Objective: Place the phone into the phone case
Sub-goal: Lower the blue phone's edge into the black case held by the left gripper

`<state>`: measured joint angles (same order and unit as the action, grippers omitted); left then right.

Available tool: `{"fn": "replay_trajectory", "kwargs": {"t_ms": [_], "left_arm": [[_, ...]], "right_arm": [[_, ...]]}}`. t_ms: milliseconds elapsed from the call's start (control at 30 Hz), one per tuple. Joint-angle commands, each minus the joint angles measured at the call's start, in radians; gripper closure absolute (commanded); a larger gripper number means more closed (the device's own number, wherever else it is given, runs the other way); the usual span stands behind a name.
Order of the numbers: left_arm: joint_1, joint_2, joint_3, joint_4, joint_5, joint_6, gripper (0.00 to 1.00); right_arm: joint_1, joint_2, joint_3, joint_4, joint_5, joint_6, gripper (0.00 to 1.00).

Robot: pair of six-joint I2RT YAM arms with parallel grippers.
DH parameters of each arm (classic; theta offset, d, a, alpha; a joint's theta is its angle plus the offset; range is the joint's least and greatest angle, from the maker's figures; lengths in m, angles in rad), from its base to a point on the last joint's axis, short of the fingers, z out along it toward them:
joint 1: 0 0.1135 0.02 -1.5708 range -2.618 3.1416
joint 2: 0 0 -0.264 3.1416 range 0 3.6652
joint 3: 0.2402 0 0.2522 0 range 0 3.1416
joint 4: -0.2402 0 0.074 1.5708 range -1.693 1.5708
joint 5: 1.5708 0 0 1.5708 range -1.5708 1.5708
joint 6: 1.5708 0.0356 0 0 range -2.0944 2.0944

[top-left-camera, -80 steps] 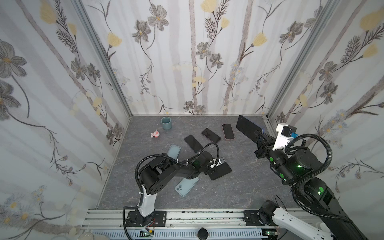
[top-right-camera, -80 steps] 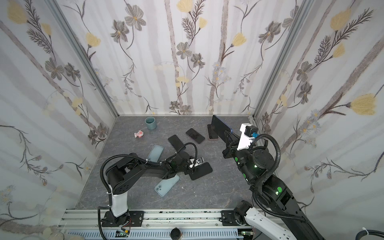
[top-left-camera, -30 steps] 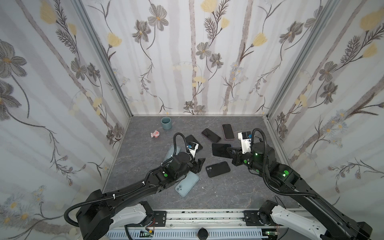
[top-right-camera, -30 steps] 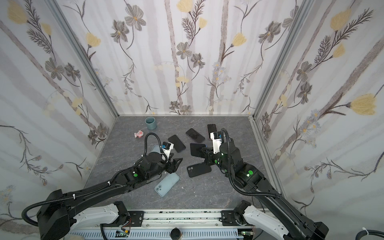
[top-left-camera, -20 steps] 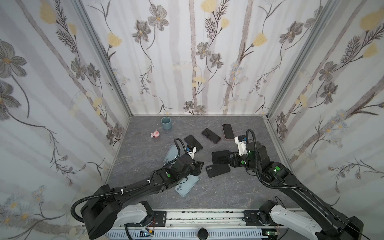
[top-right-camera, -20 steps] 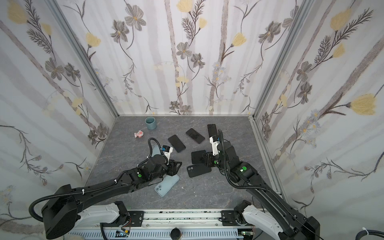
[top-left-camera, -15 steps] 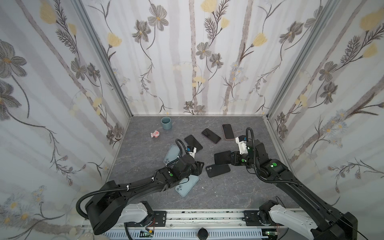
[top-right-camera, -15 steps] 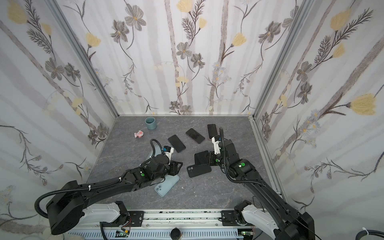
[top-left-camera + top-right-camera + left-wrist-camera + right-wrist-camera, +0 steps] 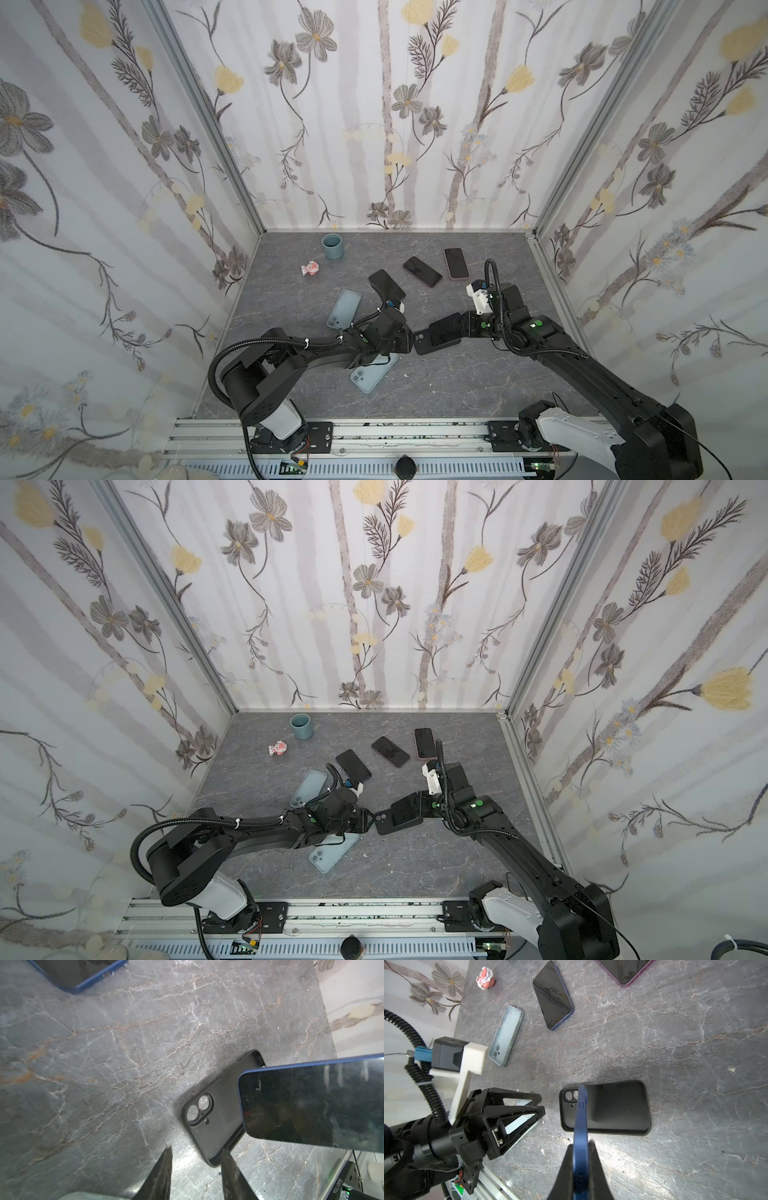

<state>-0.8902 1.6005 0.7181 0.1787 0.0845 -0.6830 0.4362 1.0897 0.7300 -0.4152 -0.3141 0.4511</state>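
A black phone case (image 9: 423, 344) (image 9: 383, 821) lies open side up on the grey floor, camera holes toward the left arm. My right gripper (image 9: 580, 1147) is shut on a blue phone (image 9: 581, 1115) (image 9: 445, 331), held tilted over the far half of the phone case (image 9: 616, 1107). The phone (image 9: 311, 1101) hides that end of the phone case (image 9: 216, 1126). My left gripper (image 9: 197, 1149) (image 9: 409, 337) is low at the case's camera end. Its jaws stand partly apart with nothing between them, the fingertips just short of the case.
Two light blue cases (image 9: 344, 309) (image 9: 374, 374) lie by the left arm, one partly under it. Three dark phones (image 9: 386, 284) (image 9: 422, 271) (image 9: 456, 262) lie farther back. A blue-grey cup (image 9: 332, 246) and a small pink toy (image 9: 311, 268) stand near the back left.
The right gripper has brought the phone down and forward over the black case. The left gripper has moved to the case's camera end, and its jaws have narrowed.
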Motion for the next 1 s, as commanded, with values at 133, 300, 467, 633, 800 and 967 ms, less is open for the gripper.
{"fn": "replay_trajectory", "kwargs": {"t_ms": [133,300,467,633,800,967], "left_arm": [[0.008,0.091,0.019,0.063,0.063,-0.007,0.67],[0.011,0.128,0.029,0.079,0.084,0.000,0.67],[0.017,0.148,0.041,0.092,0.080,0.005,0.69],[0.027,0.179,0.061,0.094,0.092,0.010,0.74],[0.029,0.187,0.073,0.100,0.089,0.019,0.67],[0.028,0.190,0.084,0.096,0.101,0.017,0.67]], "right_arm": [[-0.002,-0.007,-0.032,0.028,-0.025,0.002,1.00],[-0.005,-0.009,-0.036,0.033,-0.034,0.014,1.00],[-0.006,-0.013,-0.037,0.047,-0.039,0.034,1.00],[-0.016,-0.006,-0.043,0.057,-0.043,0.053,1.00],[-0.025,-0.001,-0.045,0.077,-0.052,0.067,1.00],[-0.033,0.003,-0.043,0.081,-0.064,0.070,1.00]]}}
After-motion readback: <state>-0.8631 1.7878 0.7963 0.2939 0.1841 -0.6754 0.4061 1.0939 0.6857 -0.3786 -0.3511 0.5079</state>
